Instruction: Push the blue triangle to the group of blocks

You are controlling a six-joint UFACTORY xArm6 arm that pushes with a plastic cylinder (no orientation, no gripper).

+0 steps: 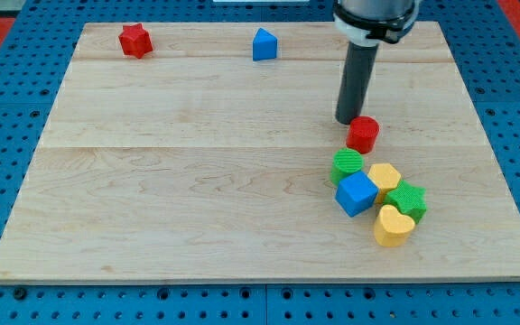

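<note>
1. The blue triangle (pixel 264 44) sits near the view's top edge of the wooden board (pixel 197 181), a little left of centre. It is a small solid blue prism with a peaked top, standing alone.
2. My tip (pixel 348 120) is well apart from it, toward the view's right. It is a plain dark rod with nothing to open or close, and it holds nothing.
3. The tip stands just beside the red cylinder (pixel 363 134), on that block's upper left; I cannot tell whether they touch.
4. Below the red cylinder lies a cluster of 5: a green cylinder (pixel 348 166), a blue cube (pixel 357 193), a yellow hexagon (pixel 385 177), a green star (pixel 407 200) and a yellow heart (pixel 393 225), packed close together.
5. A red star (pixel 135 40) rests alone near the board's top left corner.
</note>
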